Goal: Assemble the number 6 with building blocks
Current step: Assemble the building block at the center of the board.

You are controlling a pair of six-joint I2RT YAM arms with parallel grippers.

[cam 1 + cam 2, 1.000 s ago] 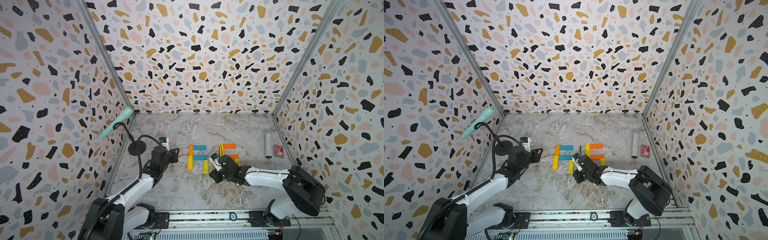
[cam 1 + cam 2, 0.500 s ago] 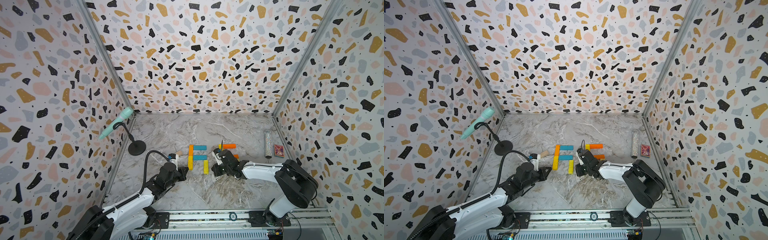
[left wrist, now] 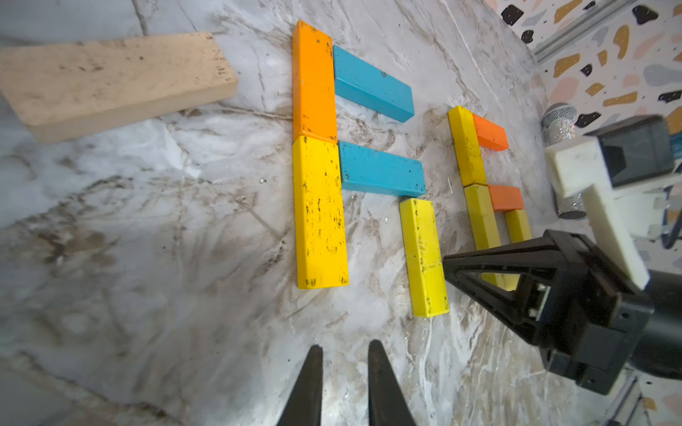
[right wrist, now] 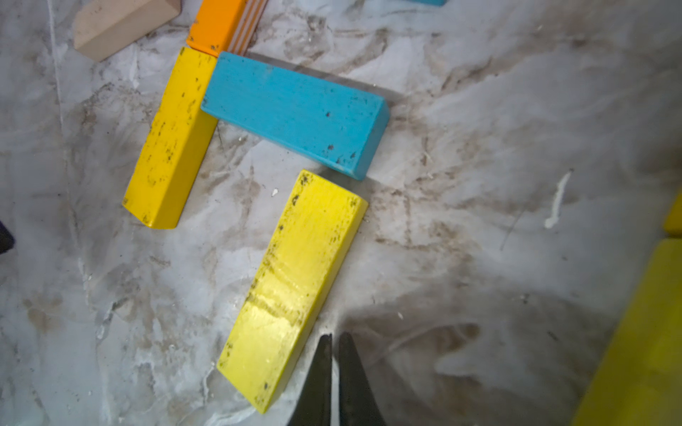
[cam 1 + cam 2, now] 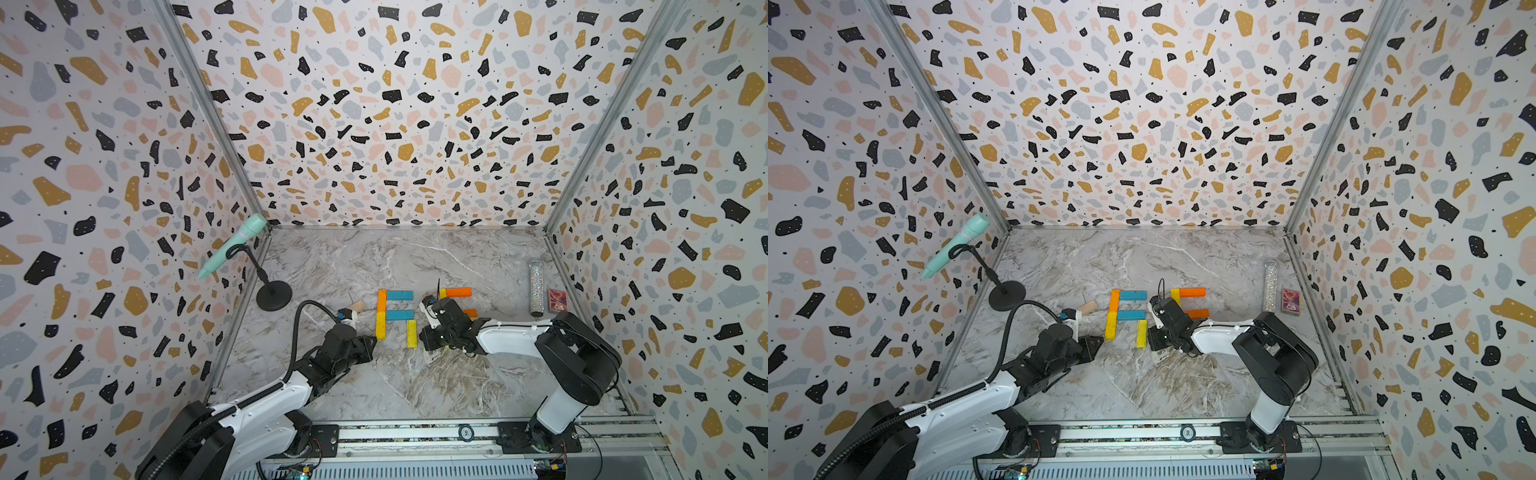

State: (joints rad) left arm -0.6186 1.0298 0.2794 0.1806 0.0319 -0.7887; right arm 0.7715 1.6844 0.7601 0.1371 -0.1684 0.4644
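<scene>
While the number 6 [image 5: 400,314] is lying unfinished, its lower loop lacking a base plank, both top views are showing the left claw [image 5: 372,340] sitting low just short of the foot of the tall yellow plank [image 5: 380,325]. The right claw [image 5: 422,334] is sitting just beside the short yellow plank [image 5: 411,333]. With both claws crowding the open base, I am judging a clash likely if they are reaching in together.

From the left wrist, the left claw [image 3: 343,348] is standing slightly parted and gripping nothing. The tall yellow plank [image 3: 319,214] is lying straight ahead of its tips, and the pale plank [image 3: 110,77] is lying far ahead and off to one side. A forward drift would be shoving the tall plank into the orange plank [image 3: 313,81] and along the teal plank [image 3: 382,169] it is touching.

From the right wrist, the right claw [image 4: 334,337] is looking pinched together and empty, its tips just beside the near corner of the short yellow plank [image 4: 291,287]. Whether that plank is touching the teal plank [image 4: 295,110] I cannot tell. A sideways sweep would be swinging it askew, spoiling the loop's square.
</scene>
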